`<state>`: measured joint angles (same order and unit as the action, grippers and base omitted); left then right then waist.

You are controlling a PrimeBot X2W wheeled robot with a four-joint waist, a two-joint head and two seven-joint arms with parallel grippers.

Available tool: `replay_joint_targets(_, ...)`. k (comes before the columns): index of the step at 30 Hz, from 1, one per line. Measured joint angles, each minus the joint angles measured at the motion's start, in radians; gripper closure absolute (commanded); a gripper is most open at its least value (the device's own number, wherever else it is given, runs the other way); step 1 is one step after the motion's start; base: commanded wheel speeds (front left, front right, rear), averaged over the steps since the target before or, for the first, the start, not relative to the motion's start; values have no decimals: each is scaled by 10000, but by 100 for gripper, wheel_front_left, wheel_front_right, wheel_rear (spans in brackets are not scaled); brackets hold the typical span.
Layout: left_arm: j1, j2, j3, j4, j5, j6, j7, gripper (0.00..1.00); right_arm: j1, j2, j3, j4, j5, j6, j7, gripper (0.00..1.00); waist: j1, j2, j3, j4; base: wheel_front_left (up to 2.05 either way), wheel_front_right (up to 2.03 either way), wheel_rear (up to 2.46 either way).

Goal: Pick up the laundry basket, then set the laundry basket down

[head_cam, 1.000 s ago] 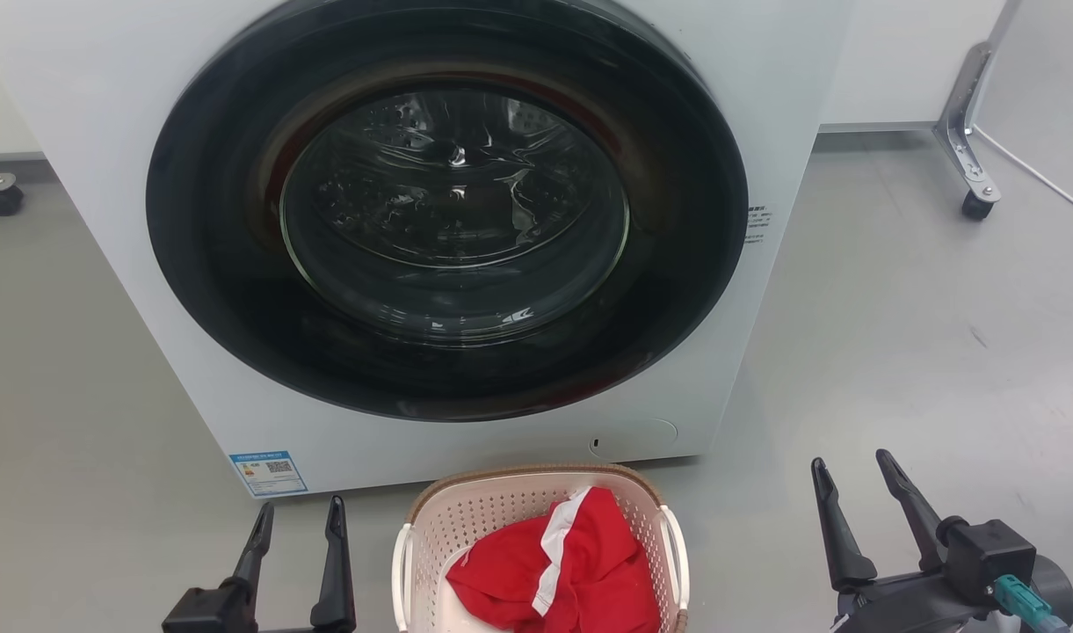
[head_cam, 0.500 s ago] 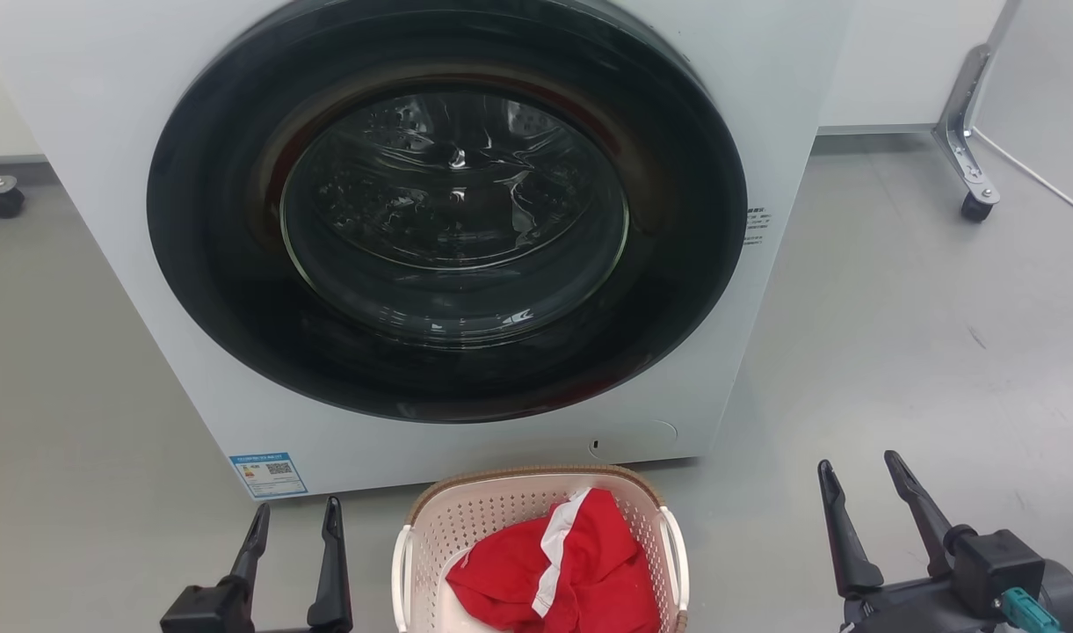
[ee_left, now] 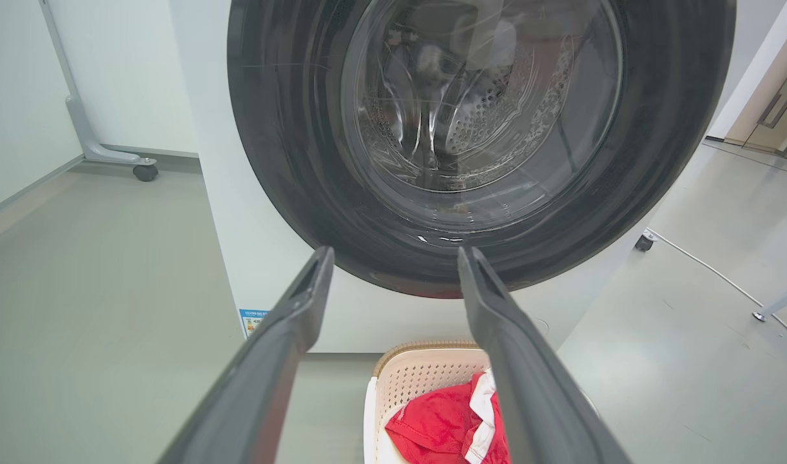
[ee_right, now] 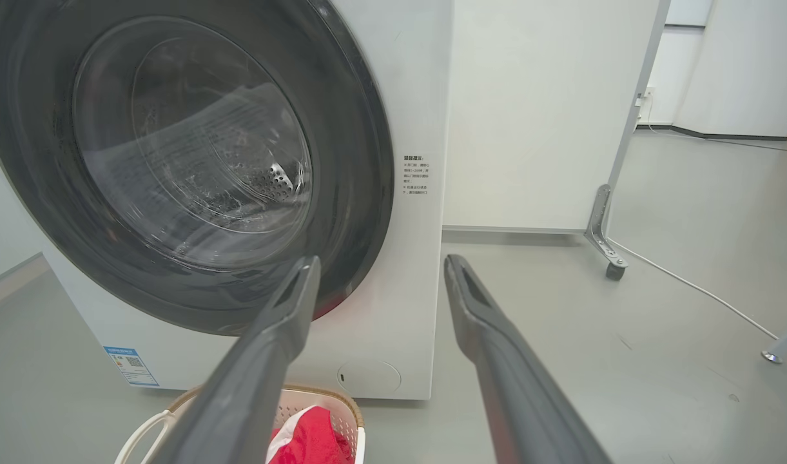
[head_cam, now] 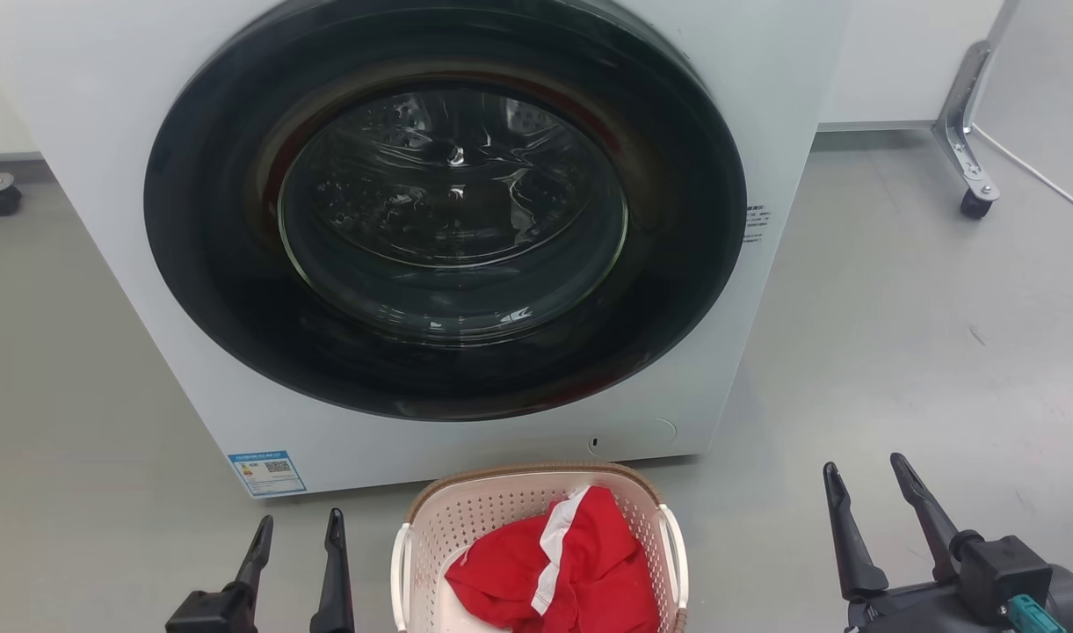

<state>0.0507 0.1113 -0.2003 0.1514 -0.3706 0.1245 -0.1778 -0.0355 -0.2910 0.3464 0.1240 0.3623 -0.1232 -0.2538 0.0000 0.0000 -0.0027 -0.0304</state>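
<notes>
Left gripper (head_cam: 300, 519) lower, likely clear of laundry basket (head_cam: 474, 514).

Blue QR sticker (head_cam: 267, 473), small print (head_cam: 757, 223), on washing machine (head_cam: 764, 88), both unreadable

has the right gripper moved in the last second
Yes: the right gripper has drifted slightly right in the head view, away from the laundry basket, which stays put.

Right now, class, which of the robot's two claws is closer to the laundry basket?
The left claw: it sits just beside the laundry basket, near its left handle; the right claw stands much farther off.
</notes>
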Motion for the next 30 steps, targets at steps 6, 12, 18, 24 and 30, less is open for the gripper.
replay_joint_targets(6, 0, -35, 19, -27, 40, 0, 19, 0, 59, 4, -92, -36, -21, 0, 0, 0, 0, 0, 35, 6, 0, 0, 0)
replay_joint_targets(12, 123, -107, -8, 288, 0, -15, 109, 100, 268, 199, -44, 268, 36, 17, 61, 100, 0, 0, 48, 10, 0, 0, 0)
replay_joint_targets(18, 150, -134, 176, 353, -522, -117, 284, 100, 271, 299, -360, 366, 476, 140, 238, 100, 0, 0, 51, 28, 0, 0, 0)
replay_joint_targets(24, 133, -169, 355, 408, -1360, -291, 454, 100, 255, 445, -635, 445, 1386, 282, 497, 100, 0, 0, 50, 48, 0, 0, 0)
replay_joint_targets(30, 79, -184, 569, 489, -2102, -462, 648, 100, 242, 591, -930, 522, 2194, 445, 727, 100, 0, 0, 49, 67, 0, 0, 0)
